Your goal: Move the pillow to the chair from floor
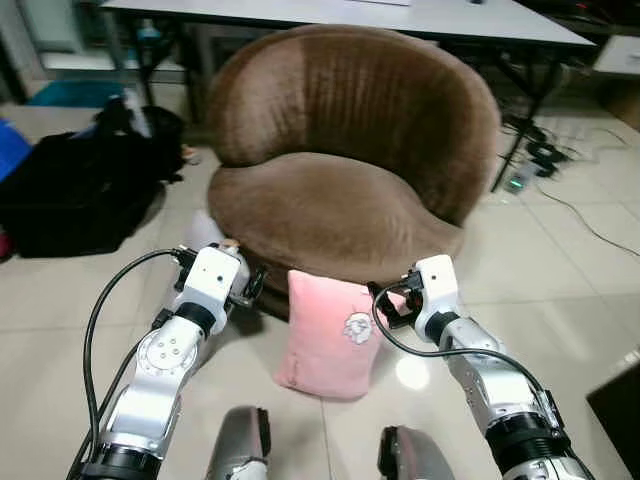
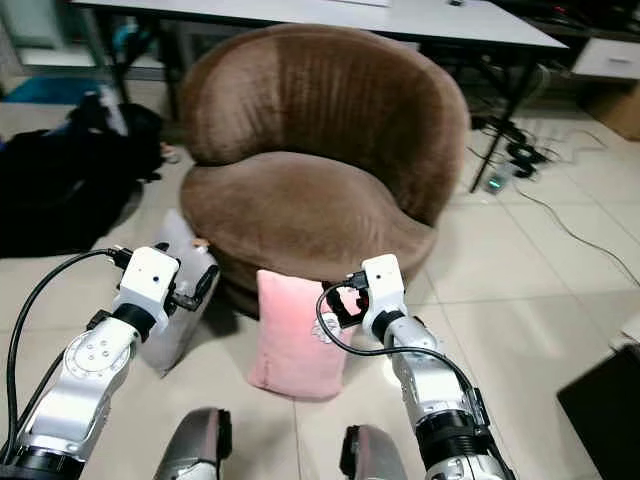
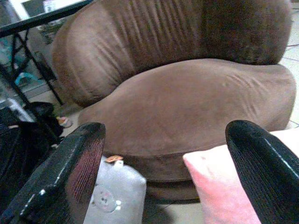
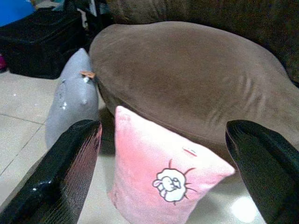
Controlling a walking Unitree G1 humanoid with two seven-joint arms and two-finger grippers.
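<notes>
A pink pillow [image 1: 328,335] with a small white sheep print stands upright on the tiled floor, leaning against the front of a round brown chair [image 1: 340,200]. My left gripper [image 1: 252,283] hovers open just left of the pillow's top corner. My right gripper [image 1: 392,300] is open at the pillow's upper right corner, close to it. In the right wrist view the pink pillow [image 4: 163,177] lies below and between the wide-spread fingers [image 4: 70,163]. The chair seat is bare.
A grey pillow [image 2: 180,300] leans against the chair's left side, behind my left wrist. A black bag [image 1: 80,190] sits on the floor at far left. A table [image 1: 350,15] stands behind the chair, and cables with a power strip [image 1: 530,160] lie to the right.
</notes>
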